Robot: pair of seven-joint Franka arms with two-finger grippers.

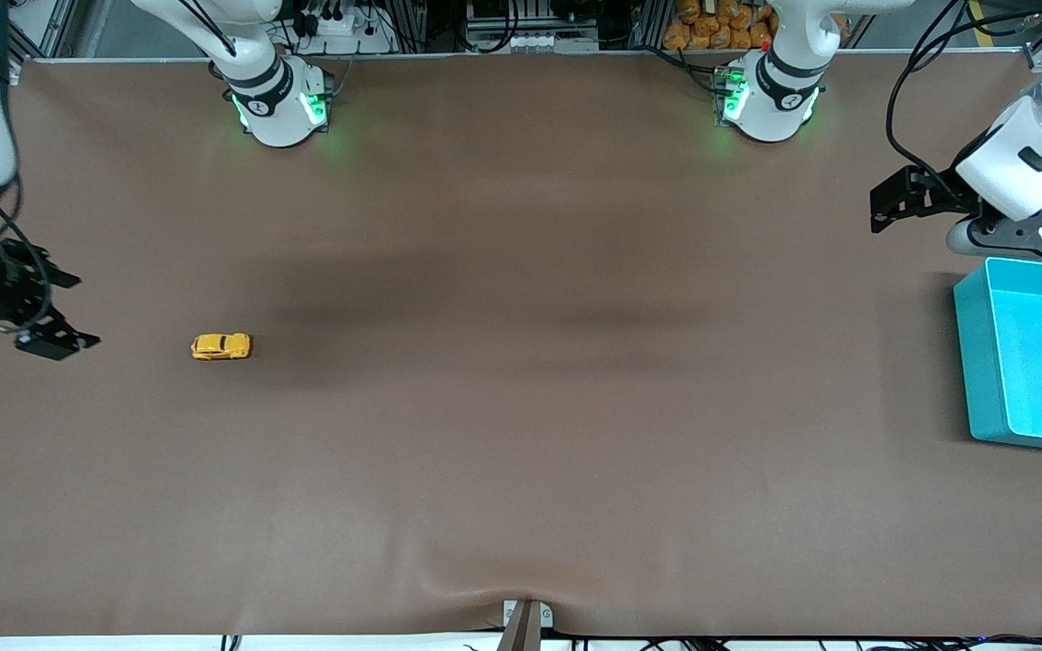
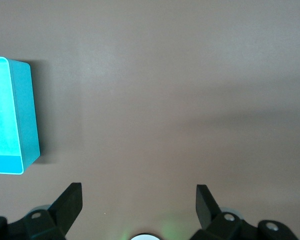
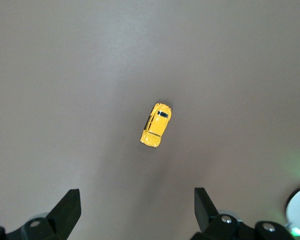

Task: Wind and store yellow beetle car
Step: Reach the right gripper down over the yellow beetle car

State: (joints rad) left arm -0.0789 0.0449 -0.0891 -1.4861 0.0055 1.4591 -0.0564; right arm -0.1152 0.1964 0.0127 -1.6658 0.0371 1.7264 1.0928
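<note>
The yellow beetle car [image 1: 221,346] stands on its wheels on the brown table mat toward the right arm's end. It also shows in the right wrist view [image 3: 155,125], ahead of the jaws. My right gripper [image 1: 60,312] is open and empty, up in the air over the table's edge at that end, apart from the car; in its wrist view [image 3: 136,205] the jaws stand wide. My left gripper [image 1: 883,203] is open and empty over the mat at the other end, beside the teal bin [image 1: 1032,353]. Its wrist view [image 2: 138,202] shows wide jaws and a corner of the bin [image 2: 25,120].
The teal bin is an open, empty box at the left arm's end of the table. The two arm bases [image 1: 281,104] [image 1: 765,99] stand along the table's edge farthest from the front camera. The brown mat [image 1: 521,407] covers the table.
</note>
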